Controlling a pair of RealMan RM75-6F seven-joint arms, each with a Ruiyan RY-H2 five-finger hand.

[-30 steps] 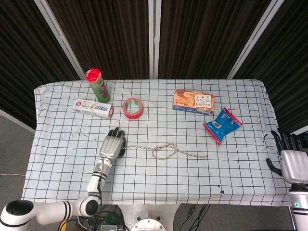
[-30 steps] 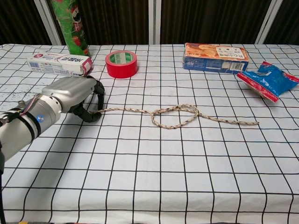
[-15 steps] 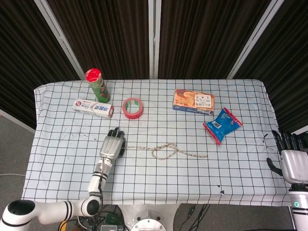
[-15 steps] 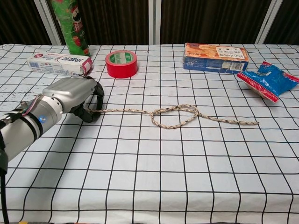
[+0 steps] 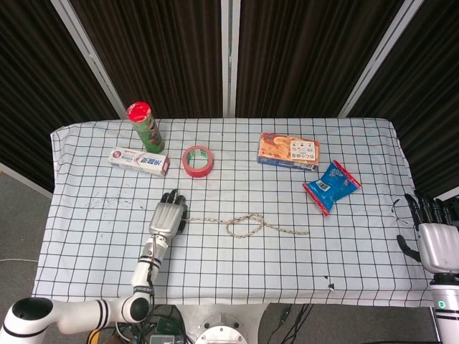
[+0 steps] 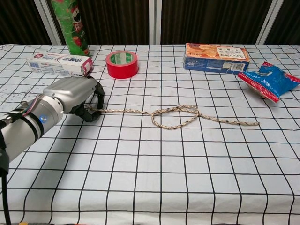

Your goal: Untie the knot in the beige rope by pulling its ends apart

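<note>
We see a counter (image 5: 93, 215) under a white black-gridded cloth, dark curtains behind it; the beige rope (image 6: 176, 116) lies mid-counter in a loose knot. Left of the knot, our left hand (image 6: 75, 96) has its fingers (image 6: 96, 101) clamped on the rope's end. Far right of the knot, off the counter's edge, our right hand (image 5: 435, 240) holds nothing, fingers apart

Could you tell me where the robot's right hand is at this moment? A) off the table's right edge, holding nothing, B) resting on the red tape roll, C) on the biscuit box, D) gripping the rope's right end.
A: the right hand sits beyond the table, far from the beige rope.
</note>
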